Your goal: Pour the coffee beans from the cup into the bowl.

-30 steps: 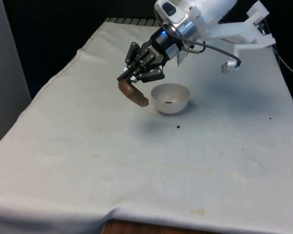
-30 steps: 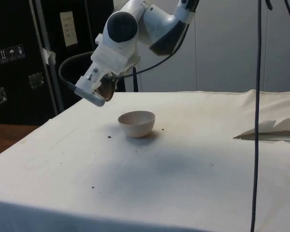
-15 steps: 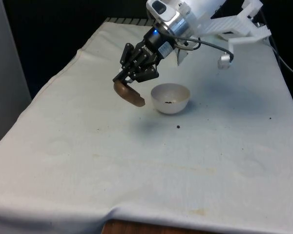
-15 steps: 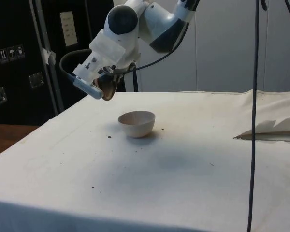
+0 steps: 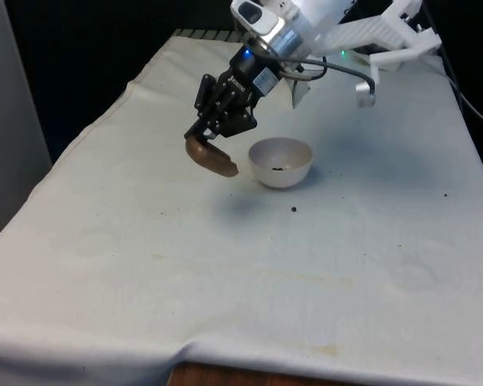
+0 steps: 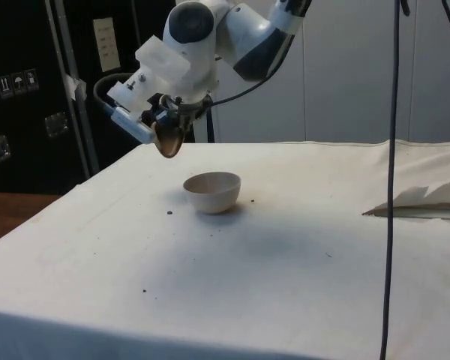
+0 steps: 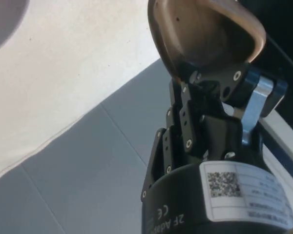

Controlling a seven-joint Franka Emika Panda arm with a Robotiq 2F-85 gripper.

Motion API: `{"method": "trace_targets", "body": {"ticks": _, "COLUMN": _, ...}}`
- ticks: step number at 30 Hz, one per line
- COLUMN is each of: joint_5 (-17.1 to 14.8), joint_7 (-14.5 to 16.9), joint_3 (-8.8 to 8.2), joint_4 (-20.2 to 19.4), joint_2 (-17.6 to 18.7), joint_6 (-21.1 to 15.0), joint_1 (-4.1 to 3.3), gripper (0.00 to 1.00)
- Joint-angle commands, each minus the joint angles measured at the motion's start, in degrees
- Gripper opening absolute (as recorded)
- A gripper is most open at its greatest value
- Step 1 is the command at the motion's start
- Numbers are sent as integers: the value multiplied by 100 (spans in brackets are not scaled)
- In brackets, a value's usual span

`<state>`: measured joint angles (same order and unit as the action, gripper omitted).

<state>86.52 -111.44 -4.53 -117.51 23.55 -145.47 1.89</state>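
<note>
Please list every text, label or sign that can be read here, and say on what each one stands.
"CE" and "2F", followed by unreadable letters: on the gripper body.
White label with a square code there: its print is unreadable.
Stickers on the dark cabinets: unreadable.
The cup and the bowl: no text.

The glossy brown rounded cup [image 5: 212, 158] has a paler tan inside. The smooth round cream-white bowl [image 5: 281, 162] holds dark specks. The black two-finger hand [image 5: 208, 134] hangs from a white arm. White cloth with faint yellowish stains covers the desk [image 5: 225, 265].

Cup [image 5: 212, 157] beside bowl [image 5: 281, 162] (apart)
</note>
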Motion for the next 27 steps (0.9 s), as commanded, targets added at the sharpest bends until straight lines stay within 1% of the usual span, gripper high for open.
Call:
{"method": "trace_targets", "body": {"ticks": 1, "joint_5": -115, "joint_7": 97, "joint_3": 11, "joint_4": -23, "joint_2": 6, "joint_6": -143, "joint_1": 63, "gripper": 3}}
{"method": "trace_targets", "body": {"ticks": 5, "joint_5": -321, "joint_7": 241, "joint_3": -29, "joint_4": -34, "joint_2": 11, "joint_6": -252, "joint_1": 69, "gripper": 3}}
{"method": "trace_targets", "body": {"ticks": 6, "joint_5": -246, "joint_7": 166, "joint_3": -57, "joint_4": -6, "joint_2": 11, "joint_6": -138, "joint_1": 11, "gripper": 3}}
{"method": "trace_targets", "body": {"ticks": 7, "joint_5": -361, "joint_7": 269, "joint_3": -40, "joint_4": -34, "joint_2": 17, "joint_6": -275, "joint_1": 74, "gripper": 3}}
{"method": "trace_targets", "body": {"ticks": 8, "joint_5": -458, "joint_7": 338, "joint_3": -52, "joint_4": -40, "joint_2": 23, "joint_6": -327, "joint_1": 74, "gripper": 3}}
{"method": "trace_targets", "body": {"ticks": 10, "joint_5": -504, "joint_7": 367, "joint_3": -63, "joint_4": -40, "joint_2": 23, "joint_6": -344, "joint_1": 74, "gripper": 3}}
{"method": "trace_targets", "body": {"ticks": 11, "joint_5": -602, "joint_7": 435, "joint_3": -74, "joint_4": -46, "joint_2": 29, "joint_6": -384, "joint_1": 80, "gripper": 3}}
{"method": "trace_targets", "body": {"ticks": 14, "joint_5": -762, "joint_7": 550, "joint_3": -97, "joint_4": -46, "joint_2": 34, "joint_6": -447, "joint_1": 86, "gripper": 3}}
{"method": "trace_targets", "body": {"ticks": 15, "joint_5": -647, "joint_7": 447, "joint_3": -126, "joint_4": -11, "joint_2": 29, "joint_6": -315, "joint_1": 17, "gripper": 3}}
{"method": "trace_targets", "body": {"ticks": 16, "joint_5": -814, "joint_7": 579, "joint_3": -103, "joint_4": -52, "joint_2": 40, "joint_6": -458, "joint_1": 86, "gripper": 3}}
{"method": "trace_targets", "body": {"ticks": 22, "joint_5": -1203, "joint_7": 859, "joint_3": -138, "joint_4": -46, "joint_2": 74, "joint_6": -579, "joint_1": 103, "gripper": 3}}
{"method": "trace_targets", "body": {"ticks": 23, "joint_5": -1094, "joint_7": 762, "joint_3": -172, "joint_4": -17, "joint_2": 57, "joint_6": -453, "joint_1": 34, "gripper": 3}}
{"method": "trace_targets", "body": {"ticks": 24, "joint_5": -1249, "joint_7": 900, "joint_3": -143, "joint_4": -40, "joint_2": 80, "joint_6": -590, "joint_1": 103, "gripper": 3}}
{"method": "trace_targets", "body": {"ticks": 27, "joint_5": -1409, "joint_7": 1008, "joint_3": -166, "joint_4": -40, "joint_2": 97, "joint_6": -642, "joint_1": 109, "gripper": 3}}
